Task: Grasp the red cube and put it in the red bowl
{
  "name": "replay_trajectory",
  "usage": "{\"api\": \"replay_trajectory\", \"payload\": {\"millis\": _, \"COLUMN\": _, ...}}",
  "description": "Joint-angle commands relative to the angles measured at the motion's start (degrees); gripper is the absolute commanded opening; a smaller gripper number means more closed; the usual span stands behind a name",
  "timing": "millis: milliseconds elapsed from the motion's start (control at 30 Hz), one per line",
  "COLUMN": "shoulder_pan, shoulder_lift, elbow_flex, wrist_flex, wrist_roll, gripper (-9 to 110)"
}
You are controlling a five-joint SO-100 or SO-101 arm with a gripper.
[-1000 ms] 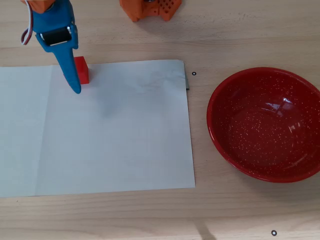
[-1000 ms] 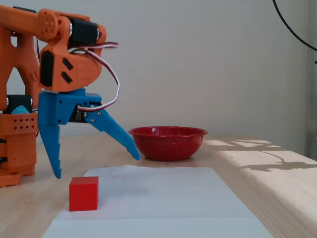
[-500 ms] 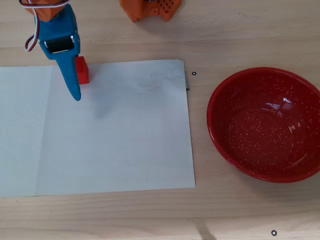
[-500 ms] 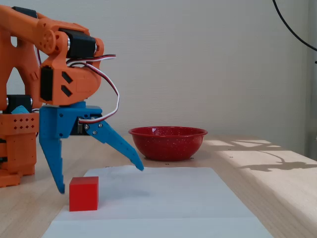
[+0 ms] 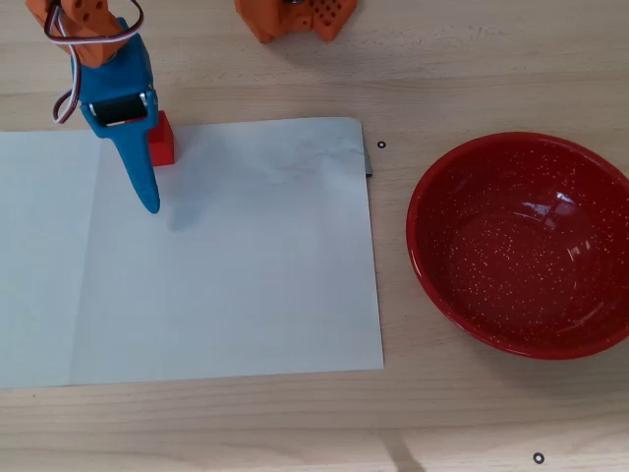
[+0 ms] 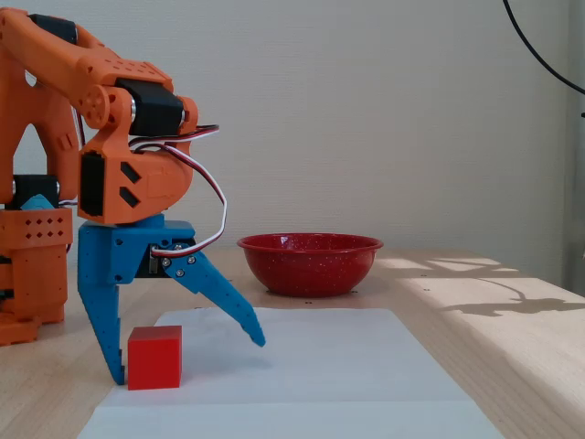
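Note:
The red cube (image 6: 154,358) rests on the white paper (image 6: 302,366), near the paper's top edge in the overhead view (image 5: 163,141). My blue gripper (image 6: 187,358) is open and low over the paper. In the fixed view one fingertip (image 6: 117,375) is just left of the cube and the other finger (image 6: 247,325) slants out to its right. From overhead the gripper (image 5: 133,165) covers the cube's left side, and the long finger (image 5: 145,192) points down the picture. The red bowl (image 5: 447,295) stands empty at the right, off the paper (image 6: 311,274).
The orange arm base (image 5: 295,18) sits at the top edge of the overhead view and at the far left in the fixed view (image 6: 32,274). The paper (image 5: 246,275) lies flat on the wooden table (image 5: 393,413). Small black marks dot the wood.
The gripper has come down toward the paper, so its fingertips now stand level with the cube on either side. It stays open. Cube and bowl have not moved.

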Motion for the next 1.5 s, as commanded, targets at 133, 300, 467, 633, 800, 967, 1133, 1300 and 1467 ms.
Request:
{"api": "replay_trajectory", "payload": {"millis": 133, "shoulder_pan": -0.62, "shoulder_lift": 1.67, "elbow_flex": -2.55, "wrist_flex": -1.41, "wrist_roll": 0.09, "gripper": 39}}
{"api": "replay_trajectory", "payload": {"millis": 300, "shoulder_pan": -0.62, "shoulder_lift": 2.2, "elbow_flex": -2.81, "wrist_flex": -0.7, "wrist_roll": 1.05, "gripper": 26}}
{"api": "replay_trajectory", "payload": {"millis": 467, "shoulder_pan": -0.7, "shoulder_lift": 2.9, "elbow_flex": -3.25, "wrist_flex": 0.62, "wrist_roll": 1.41, "gripper": 9}}
{"api": "replay_trajectory", "payload": {"millis": 633, "shoulder_pan": -0.88, "shoulder_lift": 4.22, "elbow_flex": -5.8, "wrist_flex": 4.57, "wrist_roll": -0.18, "gripper": 0}}
{"api": "replay_trajectory", "payload": {"millis": 800, "shoulder_pan": -0.35, "shoulder_lift": 4.83, "elbow_flex": -13.97, "wrist_flex": 14.77, "wrist_roll": -2.29, "gripper": 0}}
{"api": "replay_trajectory", "payload": {"millis": 967, "shoulder_pan": 1.67, "shoulder_lift": 5.1, "elbow_flex": -25.93, "wrist_flex": 27.33, "wrist_roll": -5.89, "gripper": 0}}
{"api": "replay_trajectory", "payload": {"millis": 1133, "shoulder_pan": 5.19, "shoulder_lift": 5.98, "elbow_flex": -38.32, "wrist_flex": 38.32, "wrist_roll": -10.02, "gripper": 0}}
{"api": "replay_trajectory", "payload": {"millis": 1300, "shoulder_pan": 11.16, "shoulder_lift": 7.56, "elbow_flex": -48.08, "wrist_flex": 46.23, "wrist_roll": -14.77, "gripper": 0}}
{"api": "replay_trajectory", "payload": {"millis": 1467, "shoulder_pan": 19.78, "shoulder_lift": 11.25, "elbow_flex": -49.92, "wrist_flex": 46.32, "wrist_roll": -20.39, "gripper": 0}}
